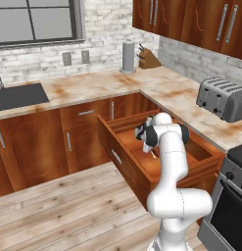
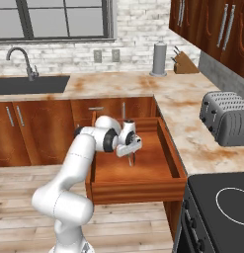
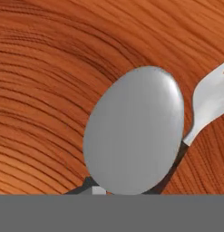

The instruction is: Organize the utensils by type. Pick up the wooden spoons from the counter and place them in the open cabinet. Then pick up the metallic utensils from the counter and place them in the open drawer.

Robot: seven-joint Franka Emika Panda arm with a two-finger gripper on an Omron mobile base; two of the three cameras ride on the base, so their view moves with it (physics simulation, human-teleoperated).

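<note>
Tool clenching on teaspoon, hanging inside open drawer; fork lying just beside on drawer floor. Marbled table stretching beyond, carrying toaster, knife block.

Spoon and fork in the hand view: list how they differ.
The spoon has a smooth oval bowl with no gaps; the fork narrows to a slim neck and splits into tines at the picture's edge. The spoon sits close to the camera, right above the gripper, and looks large; the fork lies off to the side on the drawer floor and is cut off by the frame. Both are silver metal.
</note>
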